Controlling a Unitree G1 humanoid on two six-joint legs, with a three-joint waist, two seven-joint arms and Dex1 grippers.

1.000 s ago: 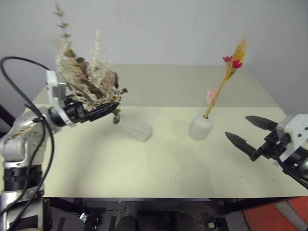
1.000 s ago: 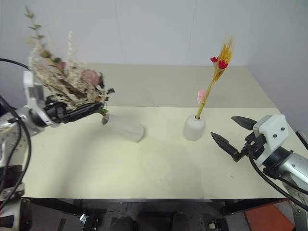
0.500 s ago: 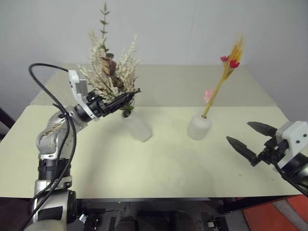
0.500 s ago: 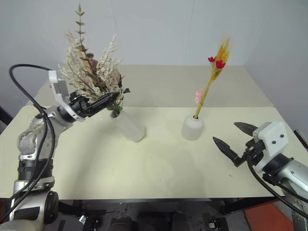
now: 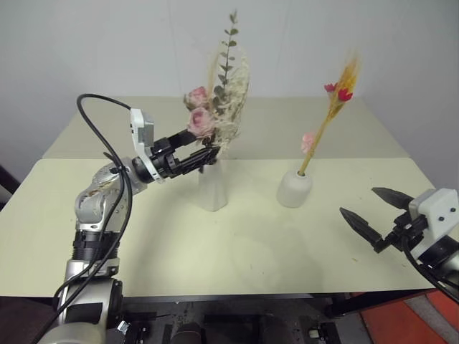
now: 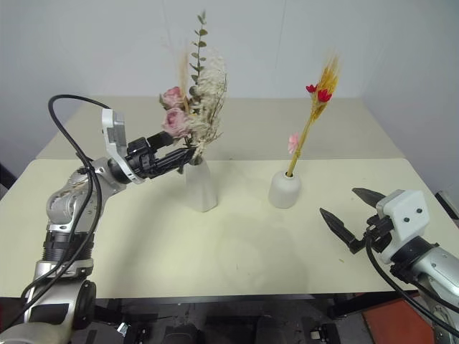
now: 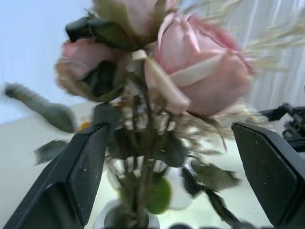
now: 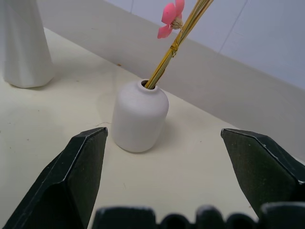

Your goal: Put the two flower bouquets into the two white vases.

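A: What sits nearest?

B: The right gripper [image 5: 384, 218], low at the table's [image 5: 251, 251] front right edge. Its two tapered matte-black fingers stand spread wide with nothing between them.

A: And past it?

B: The squat vase [image 5: 295, 188], a smooth rounded white dome with a narrow mouth. The thin grass spray [image 5: 331, 115] stands in it, straw-yellow stalks leaning right, with small red and pink blossoms.

A: The other arm?

B: The left gripper [image 5: 204, 154] is at the mouth of the tall vase [image 5: 214, 188], a faceted white cone standing upright. Its fingers are apart on either side of the stems, as the left wrist view shows.

A: So the bushy bunch?

B: The bushy bunch [image 5: 219, 107] has its stems down in that mouth: papery pink roses, feathery cream sprigs, a leafy green stalk on top.
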